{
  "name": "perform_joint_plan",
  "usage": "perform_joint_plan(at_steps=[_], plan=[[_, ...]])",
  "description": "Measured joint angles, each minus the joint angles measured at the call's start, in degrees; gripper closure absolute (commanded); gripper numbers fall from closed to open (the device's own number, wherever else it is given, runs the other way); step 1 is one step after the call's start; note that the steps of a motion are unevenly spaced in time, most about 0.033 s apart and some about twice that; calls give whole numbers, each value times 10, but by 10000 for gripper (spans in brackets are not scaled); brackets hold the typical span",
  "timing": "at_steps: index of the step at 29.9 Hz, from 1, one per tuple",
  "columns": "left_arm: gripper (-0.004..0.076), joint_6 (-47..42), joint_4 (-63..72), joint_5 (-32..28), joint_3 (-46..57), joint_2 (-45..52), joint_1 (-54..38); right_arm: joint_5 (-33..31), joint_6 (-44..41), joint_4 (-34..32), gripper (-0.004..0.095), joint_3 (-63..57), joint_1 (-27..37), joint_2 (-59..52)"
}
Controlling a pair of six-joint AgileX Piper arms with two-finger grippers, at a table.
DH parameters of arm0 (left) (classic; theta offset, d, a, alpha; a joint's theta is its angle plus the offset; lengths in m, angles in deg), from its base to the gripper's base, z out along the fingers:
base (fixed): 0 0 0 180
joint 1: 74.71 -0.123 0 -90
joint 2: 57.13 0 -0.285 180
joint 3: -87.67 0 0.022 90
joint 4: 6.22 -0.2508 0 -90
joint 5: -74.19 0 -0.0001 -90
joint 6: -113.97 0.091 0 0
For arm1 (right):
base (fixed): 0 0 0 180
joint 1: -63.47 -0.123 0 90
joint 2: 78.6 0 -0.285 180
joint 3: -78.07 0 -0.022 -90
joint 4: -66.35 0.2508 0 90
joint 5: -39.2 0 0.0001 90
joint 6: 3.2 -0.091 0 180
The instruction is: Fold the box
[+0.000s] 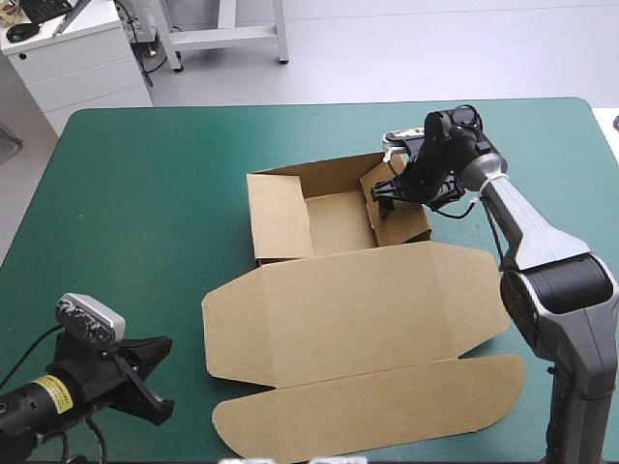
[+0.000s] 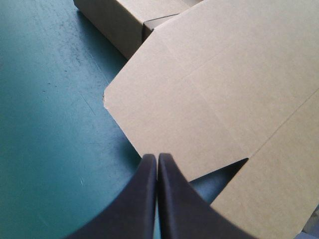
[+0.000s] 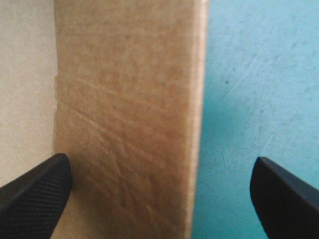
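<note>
Counting from the high view gives one brown box (image 1: 358, 309), two grippers and one table (image 1: 145, 174) under a teal-green cover. The box lies in the middle of the table, a little right of centre. Its far part is an open tray with raised walls. Its lid lies flat toward the near edge, with a short flap at each side and one long round-ended flap nearest the camera. The right gripper (image 1: 389, 196) is down at the tray's right wall, where a smaller piece of board stands folded inside. The left gripper (image 1: 157, 382) sits by the table's near-left corner, near the lid's left flap but not touching it.

From the left wrist view, the left gripper (image 2: 157, 162) has its two black fingers pressed together into one pointed arch, with nothing between them. Just ahead lies the flat lid (image 2: 224, 94), its creases plain and a notch showing between two panels. One tray wall stands farther off, with bare cover (image 2: 50, 129) beside it.

From the right wrist view, the right gripper (image 3: 159, 194) has its fingers (image 3: 35, 194) standing wide apart. One upright brown wall (image 3: 129, 114) rises between them, its edge about midway. Pale board lies on one side of the wall and teal-green cover (image 3: 259, 84) on the other. Whether either finger touches the wall I cannot tell.
</note>
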Motion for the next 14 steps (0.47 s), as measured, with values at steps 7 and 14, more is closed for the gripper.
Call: perform_joint_plan(at_steps=[7,14], plan=[[734,0,0,-9,0,0,0,1,1,0,707,0,-2,1],[734,0,0,-9,0,0,0,3,8,-4,928,2,-3,1]])
